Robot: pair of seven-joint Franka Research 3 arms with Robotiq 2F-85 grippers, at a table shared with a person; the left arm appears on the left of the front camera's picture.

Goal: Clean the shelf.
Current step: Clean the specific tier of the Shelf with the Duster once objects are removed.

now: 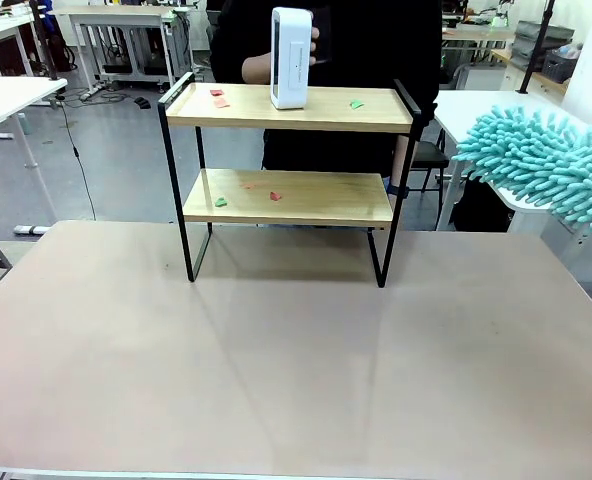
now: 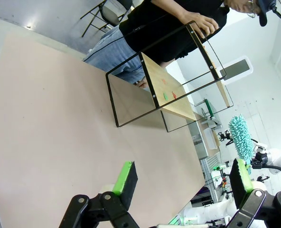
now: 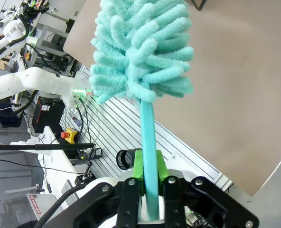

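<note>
The shelf (image 1: 291, 110) stands at the far middle of the beige table, with small red and green scraps (image 1: 220, 202) lying on both wooden boards. A person is behind it, and a white box-shaped device (image 1: 289, 57) stands upright on the top board. A fluffy teal duster (image 1: 551, 165) hangs in the air at the right, level with the top board. In the right wrist view my right gripper (image 3: 149, 167) is shut on the duster's handle (image 3: 147, 128), the head (image 3: 140, 52) above it. My left gripper (image 2: 183, 178) is open and empty, well short of the shelf (image 2: 171, 92).
The beige tabletop (image 1: 296, 380) in front of the shelf is bare. A white table (image 1: 476, 105) and a chair stand behind on the right. More white tables are at the far left. One of the person's hands hangs low, near the shelf's lower board.
</note>
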